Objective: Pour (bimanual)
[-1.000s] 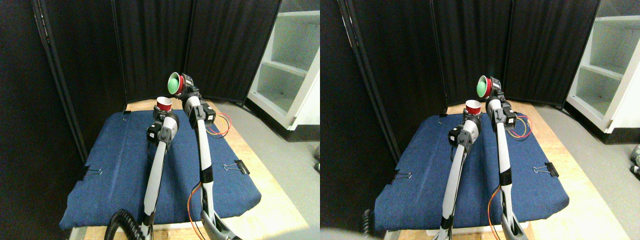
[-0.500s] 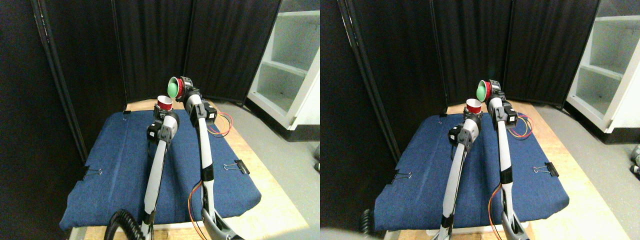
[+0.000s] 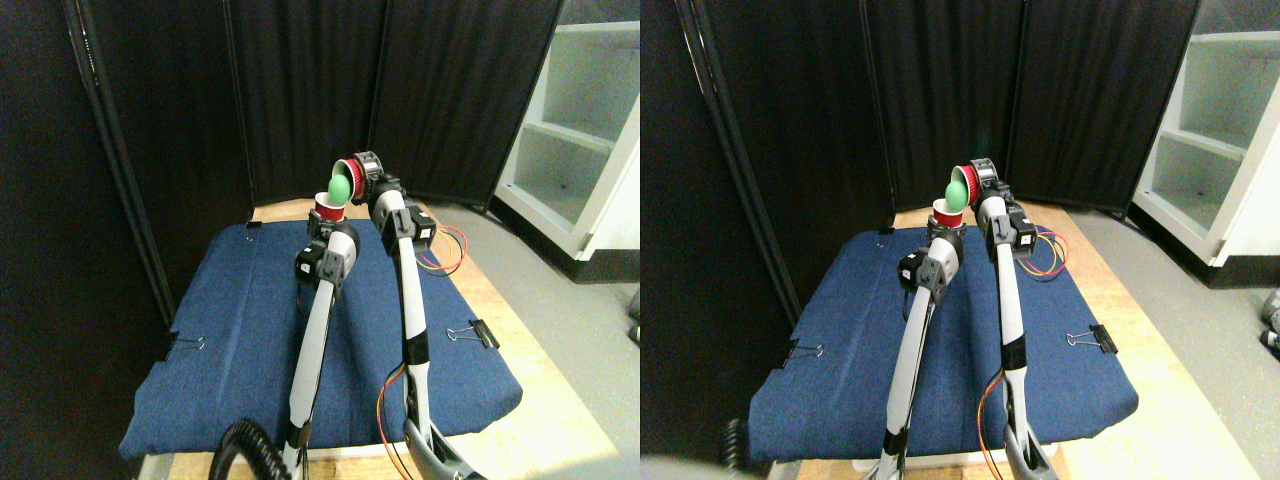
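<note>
My left gripper (image 3: pixel 324 226) is shut on a small red cup (image 3: pixel 327 209) and holds it upright above the far end of the blue pad (image 3: pixel 230 340). Just above and to its right, my right gripper (image 3: pixel 367 170) is shut on a second red cup (image 3: pixel 351 170), tipped on its side with its mouth facing left and down. A green ball (image 3: pixel 339 187) sits at that mouth, right over the upright cup's opening. Whether the ball touches the lower cup's rim cannot be told.
The blue pad lies on a wooden table (image 3: pixel 520 330) and is held by binder clips (image 3: pixel 482 333) at its edges. Black curtain panels (image 3: pixel 300 90) close the back and left. A white shelf unit (image 3: pixel 580 130) stands at the right. Loose wires (image 3: pixel 445 250) hang off the right arm.
The right cup has tipped further over and come down and left toward the upright cup. The green ball has slid from inside it to its mouth, above the lower cup.
</note>
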`<state>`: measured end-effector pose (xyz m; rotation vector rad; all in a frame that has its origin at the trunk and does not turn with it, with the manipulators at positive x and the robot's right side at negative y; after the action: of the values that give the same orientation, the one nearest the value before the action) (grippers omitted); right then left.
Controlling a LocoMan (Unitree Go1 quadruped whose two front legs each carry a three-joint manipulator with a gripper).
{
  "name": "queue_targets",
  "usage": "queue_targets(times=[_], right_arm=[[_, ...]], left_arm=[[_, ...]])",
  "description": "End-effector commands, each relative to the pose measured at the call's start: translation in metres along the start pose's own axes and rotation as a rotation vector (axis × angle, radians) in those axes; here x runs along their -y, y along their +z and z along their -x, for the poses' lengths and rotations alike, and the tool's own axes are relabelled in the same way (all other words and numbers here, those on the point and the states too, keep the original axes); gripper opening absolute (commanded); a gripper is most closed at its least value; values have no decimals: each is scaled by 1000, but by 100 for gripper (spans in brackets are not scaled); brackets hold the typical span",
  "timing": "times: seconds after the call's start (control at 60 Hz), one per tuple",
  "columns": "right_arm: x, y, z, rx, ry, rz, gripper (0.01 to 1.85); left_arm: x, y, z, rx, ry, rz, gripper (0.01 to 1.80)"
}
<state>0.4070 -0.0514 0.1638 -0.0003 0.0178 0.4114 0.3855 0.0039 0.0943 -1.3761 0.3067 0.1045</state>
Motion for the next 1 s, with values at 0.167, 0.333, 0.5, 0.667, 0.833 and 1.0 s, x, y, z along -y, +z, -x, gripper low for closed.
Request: queue_targets(times=[0.167, 0.333, 0.5, 0.667, 0.833, 1.0], right_arm=[[4, 11, -1, 90, -30, 79, 6], [6, 11, -2, 106, -84, 40, 8], [15, 10, -5, 122, -206, -262, 11], [23, 7, -3, 212, -302, -535, 10], [28, 6, 3, 236, -368, -792, 8], [31, 6, 7, 261, -395, -906, 9]], left_arm=[[6, -2, -2, 13, -20, 10, 1], [5, -2, -2, 11, -22, 4, 1], [5, 0, -1, 7, -26, 7, 1], [5, 3, 1, 6, -37, 14, 1], [5, 7, 0, 13, -57, 4, 1], [4, 15, -3, 21, -71, -19, 1]])
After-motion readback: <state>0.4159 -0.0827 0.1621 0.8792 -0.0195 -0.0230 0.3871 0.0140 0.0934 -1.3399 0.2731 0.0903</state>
